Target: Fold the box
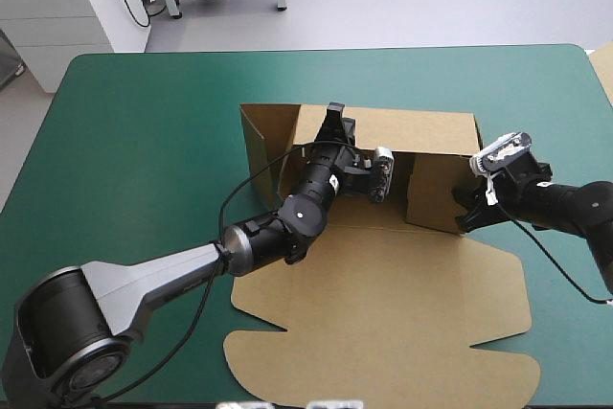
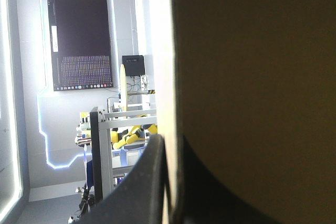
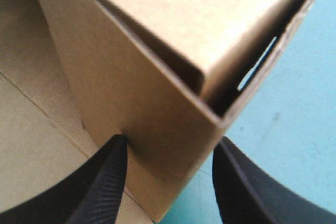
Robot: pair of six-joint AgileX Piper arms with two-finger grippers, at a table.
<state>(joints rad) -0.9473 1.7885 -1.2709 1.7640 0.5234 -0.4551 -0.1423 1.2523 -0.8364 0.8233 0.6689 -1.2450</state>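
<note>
One brown box (image 1: 383, 237) lies on the teal-green surface (image 1: 144, 141), a little right of centre and closer to the far edge than the near one. It is half made. Three panels stand upright: the far wall (image 1: 421, 131), the left wall (image 1: 259, 141) and the right wall (image 1: 436, 189). The one lid (image 1: 383, 313) lies flat on the cover toward the near edge. Two arms work on the box, one gripper each. The left gripper (image 1: 333, 124) reaches over the box floor to the far wall near its left end. In the left wrist view, its two black fingers (image 2: 139, 187) are pressed almost together with the wall's pale edge caught between them, so they grip the box (image 2: 252, 77). The right gripper (image 1: 466, 213) sits at the box's near right corner, just outside the right wall. In the right wrist view, its two black fingers (image 3: 105, 182) stand well apart. The upright corner of the box (image 3: 157, 77) pokes into the gap between them, and one finger's tip is at the wall's face on the box-floor side. The other finger is over the bare teal-green cover, clear of the board. At that corner two layers of board meet, with a narrow slot showing in the outer one.
</note>
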